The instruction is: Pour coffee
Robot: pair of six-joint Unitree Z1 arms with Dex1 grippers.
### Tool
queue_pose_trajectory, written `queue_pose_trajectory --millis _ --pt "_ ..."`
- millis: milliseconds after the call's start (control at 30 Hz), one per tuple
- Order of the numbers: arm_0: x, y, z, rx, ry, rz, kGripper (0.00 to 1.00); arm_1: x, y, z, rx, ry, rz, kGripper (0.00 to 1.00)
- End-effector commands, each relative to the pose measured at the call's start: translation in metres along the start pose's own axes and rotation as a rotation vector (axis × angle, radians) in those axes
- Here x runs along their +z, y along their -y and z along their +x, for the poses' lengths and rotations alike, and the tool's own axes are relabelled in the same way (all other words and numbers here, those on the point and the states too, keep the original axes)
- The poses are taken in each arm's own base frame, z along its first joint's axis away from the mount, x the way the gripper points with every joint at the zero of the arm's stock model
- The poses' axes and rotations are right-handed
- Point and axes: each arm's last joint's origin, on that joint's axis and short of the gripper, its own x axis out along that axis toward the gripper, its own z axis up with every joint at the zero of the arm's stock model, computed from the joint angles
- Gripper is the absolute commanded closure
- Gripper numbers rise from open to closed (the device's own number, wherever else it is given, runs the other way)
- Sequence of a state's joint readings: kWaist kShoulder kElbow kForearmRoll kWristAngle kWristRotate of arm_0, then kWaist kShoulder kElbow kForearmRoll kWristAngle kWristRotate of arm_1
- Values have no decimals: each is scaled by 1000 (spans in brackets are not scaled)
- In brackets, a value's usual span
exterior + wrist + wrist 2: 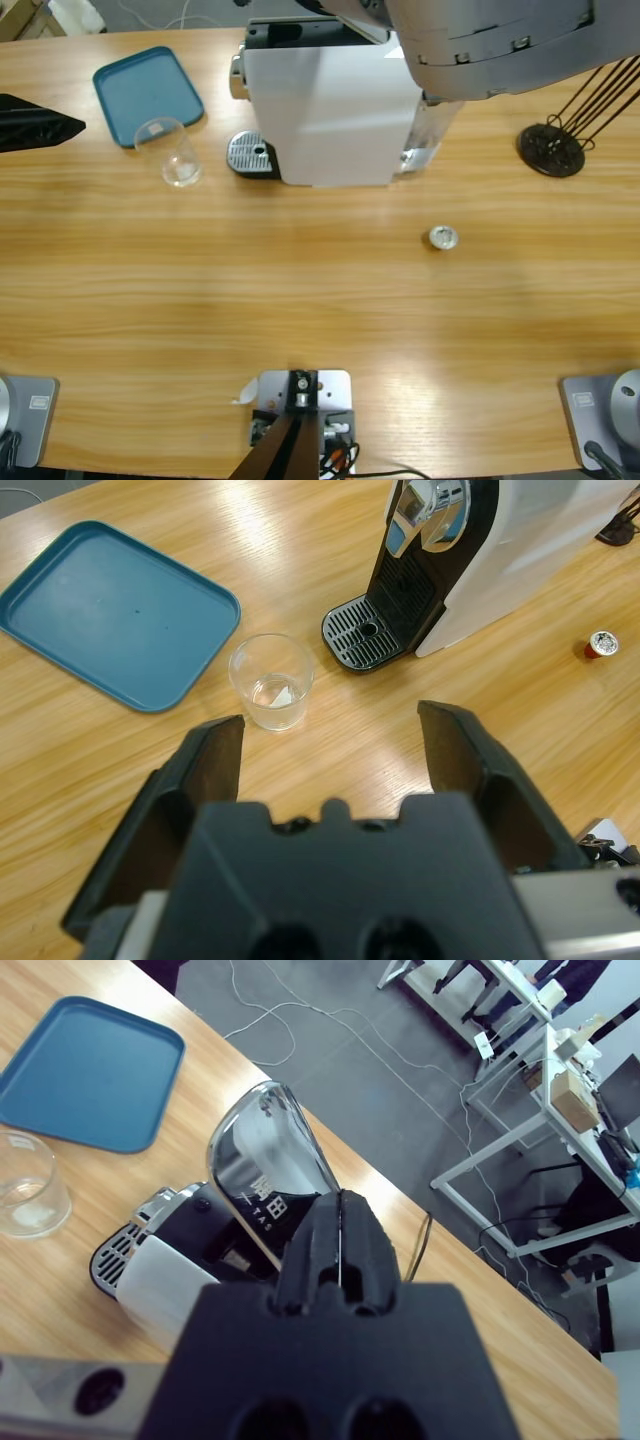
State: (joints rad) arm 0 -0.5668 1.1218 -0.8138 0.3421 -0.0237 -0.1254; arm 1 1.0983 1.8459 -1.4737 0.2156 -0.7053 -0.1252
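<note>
step in hand: looks early to me, but past the very start. Nothing is brewed or poured yet, and no coffee shows anywhere.

glass: the clear glass (170, 152) is empty, sitting on the table near the far-left corner, just beside the blue tray (147, 93) and a bit left of the coffee machine (325, 110). It's not under the spout; the drip grate (365, 635) is bare.

capsule: a small silver capsule (443, 237) lies alone on the wood, right of the middle, well apart from the machine.

left gripper: the left gripper (330, 750) hangs above the table with its jaws spread wide and nothing between them, pointed at the glass from the near side.

right gripper: the right gripper (340, 1230) has its jaws pressed together with nothing in them, up over the machine right by the shiny lever (265, 1165), which stands raised.

rack: a black wire rack (555, 140) stands near the far-right edge, not involved.

next move, my guess: the glass has to go onto the grate under the spout and the capsule into the machine before the lever comes down. The left one seems lined up for the glass; it would need to close gently, thin clear walls and all.
</note>
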Motion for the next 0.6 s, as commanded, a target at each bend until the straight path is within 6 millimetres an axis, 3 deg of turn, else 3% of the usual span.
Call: queue_pose_trajectory --millis 33,600 --pt "-1 2 10 -17 -33 11 257 -35 -59 35 110 -109 -107 1000" --pt "-2 2 8 -17 -33 11 257 -47 -72 46 144 -149 -99 1000"
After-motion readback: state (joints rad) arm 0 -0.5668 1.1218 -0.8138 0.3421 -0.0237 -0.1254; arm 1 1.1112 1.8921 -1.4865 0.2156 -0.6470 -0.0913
